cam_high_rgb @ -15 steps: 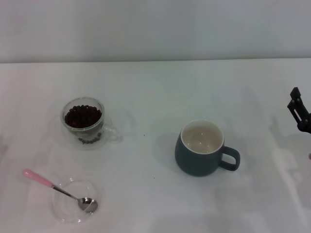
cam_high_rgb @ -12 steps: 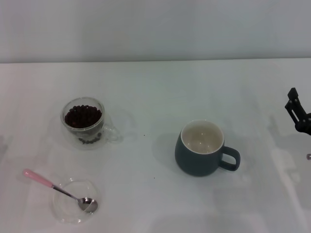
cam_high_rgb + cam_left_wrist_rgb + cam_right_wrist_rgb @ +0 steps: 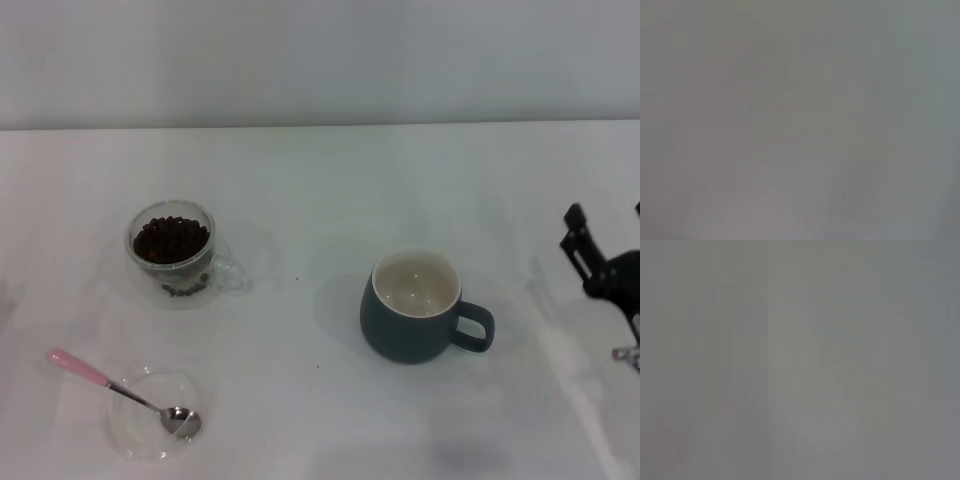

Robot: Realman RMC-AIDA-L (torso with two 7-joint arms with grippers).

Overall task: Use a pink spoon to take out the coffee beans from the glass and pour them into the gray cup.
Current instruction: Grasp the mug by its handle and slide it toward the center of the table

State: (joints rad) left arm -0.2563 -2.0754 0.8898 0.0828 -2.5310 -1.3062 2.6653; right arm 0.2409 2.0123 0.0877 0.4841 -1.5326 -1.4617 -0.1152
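Head view of a white tabletop (image 3: 330, 190) carrying four vessels and utensils. The glass (image 3: 172, 250), a clear double-walled cup with its side handle turned toward the gray cup, stands upright at the left, toward the far side of the tabletop. The coffee beans (image 3: 170, 239) fill its inner chamber in a dark heap that reaches close to the rim; a few beans show lower down through the wall.

The gray cup (image 3: 412, 318) stands upright right of centre, well apart from the glass, with its cream-white inside bare and its loop handle pointing toward the robot's right.

Near the front left edge lies a flat clear saucer (image 3: 152, 413). The pink spoon (image 3: 122, 393) rests across it: the metal bowl sits inside the saucer near its right rim, while the pale pink handle juts out over the saucer's left rim and angles away toward the far left. The spoon is near the glass but not touching it.

The right end effector (image 3: 600, 262) enters at the right edge, beside and apart from the gray cup's handle; it is partly cut off, and its fingers are spread. It holds nothing visible. The left end effector appears in no view. Both wrist views give only a uniform gray field with no discernible object.
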